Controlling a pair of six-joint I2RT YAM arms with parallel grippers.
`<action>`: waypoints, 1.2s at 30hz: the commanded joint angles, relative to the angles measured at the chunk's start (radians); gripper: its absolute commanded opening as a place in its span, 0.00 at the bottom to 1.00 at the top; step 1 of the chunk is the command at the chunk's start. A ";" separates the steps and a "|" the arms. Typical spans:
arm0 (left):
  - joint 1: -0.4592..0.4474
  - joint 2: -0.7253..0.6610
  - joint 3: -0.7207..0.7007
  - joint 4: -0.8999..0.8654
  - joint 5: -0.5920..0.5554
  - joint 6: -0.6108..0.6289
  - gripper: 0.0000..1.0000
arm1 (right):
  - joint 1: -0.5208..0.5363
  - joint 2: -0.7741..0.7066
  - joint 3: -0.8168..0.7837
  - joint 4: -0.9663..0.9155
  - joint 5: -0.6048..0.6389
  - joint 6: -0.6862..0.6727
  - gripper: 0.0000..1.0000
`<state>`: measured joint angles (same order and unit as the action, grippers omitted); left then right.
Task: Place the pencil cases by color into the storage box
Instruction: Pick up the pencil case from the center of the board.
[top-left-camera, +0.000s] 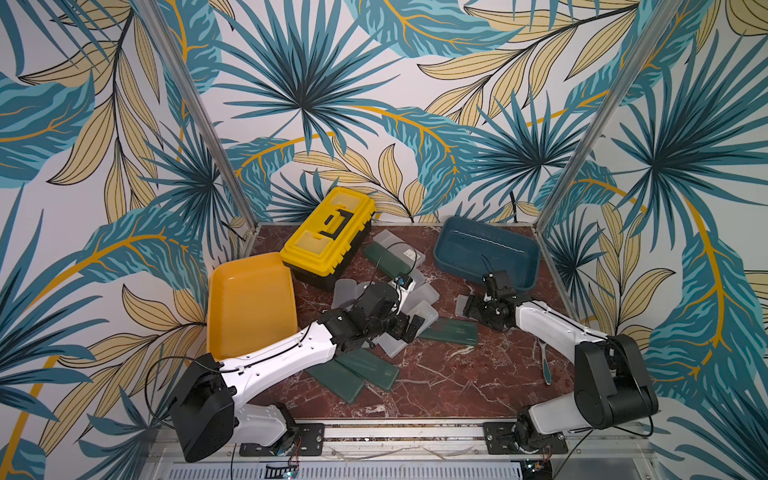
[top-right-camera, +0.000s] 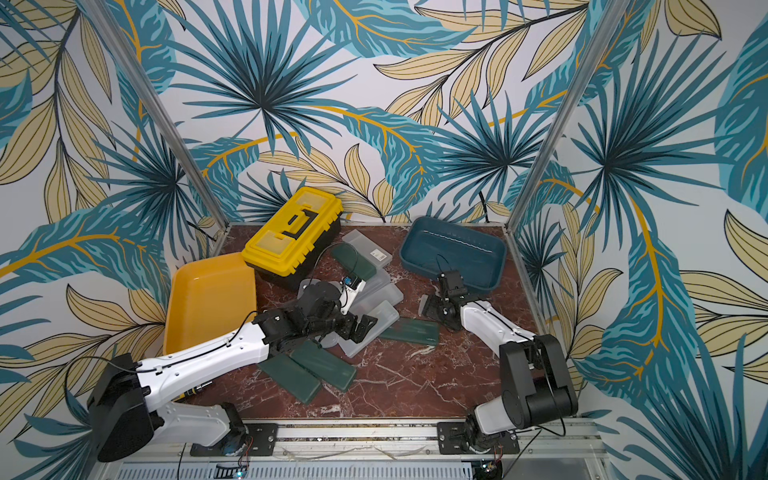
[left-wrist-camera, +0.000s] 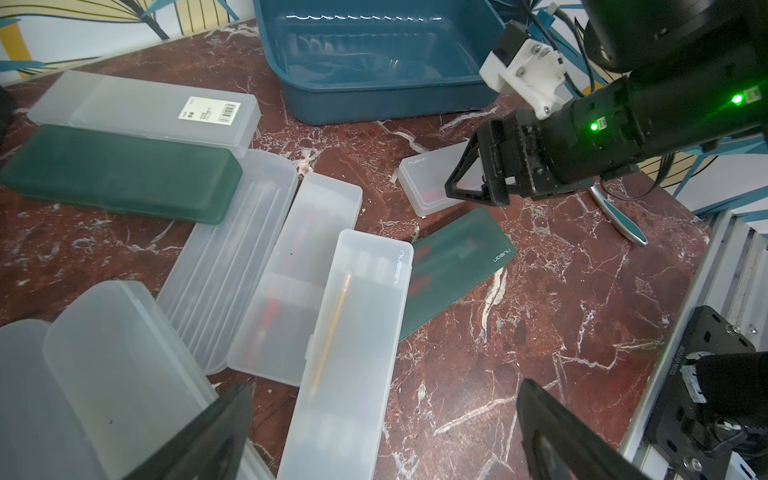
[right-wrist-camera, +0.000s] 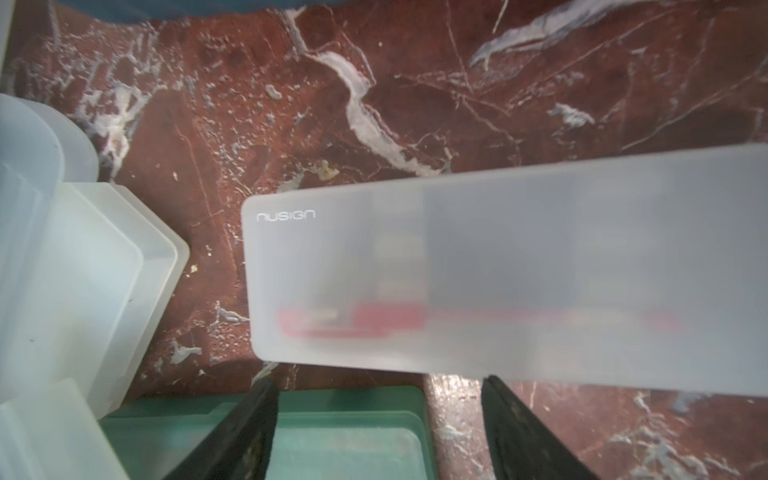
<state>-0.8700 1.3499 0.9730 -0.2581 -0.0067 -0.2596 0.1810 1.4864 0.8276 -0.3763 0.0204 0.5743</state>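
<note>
Frosted white pencil cases (top-left-camera: 424, 311) lie heaped mid-table, and my open left gripper (left-wrist-camera: 382, 436) hovers over one (left-wrist-camera: 353, 353) of them. Dark green pencil cases lie at the front (top-left-camera: 365, 370), at the back (top-left-camera: 388, 257) and right of the heap (top-left-camera: 449, 330). My right gripper (right-wrist-camera: 376, 386) points down at the front long edge of a separate white case (right-wrist-camera: 498, 270). Its jaws stand apart, with only table and the green case's end (right-wrist-camera: 345, 432) between them. Two storage boxes stand empty, one yellow (top-left-camera: 249, 307) on the left and one blue (top-left-camera: 486, 253) at the back right.
A shut yellow-and-black toolbox (top-left-camera: 328, 232) stands at the back between the yellow box and the heap. A teal-handled tool (top-left-camera: 545, 361) lies by the right arm's base. Metal frame posts (top-left-camera: 582, 158) and patterned walls bound the table, with a rail (top-left-camera: 395, 432) along the front.
</note>
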 joint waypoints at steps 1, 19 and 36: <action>-0.003 0.014 -0.004 0.040 0.028 -0.006 1.00 | -0.006 0.018 -0.012 0.009 0.000 -0.014 0.75; -0.003 0.030 0.013 0.046 0.056 -0.012 1.00 | -0.010 -0.133 0.026 -0.074 -0.020 0.091 0.71; -0.001 0.062 -0.011 0.078 0.062 -0.017 1.00 | -0.071 0.095 -0.010 0.092 -0.093 0.160 0.61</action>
<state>-0.8700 1.4006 0.9730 -0.2127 0.0460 -0.2699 0.1127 1.5436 0.8619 -0.2932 -0.0593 0.7074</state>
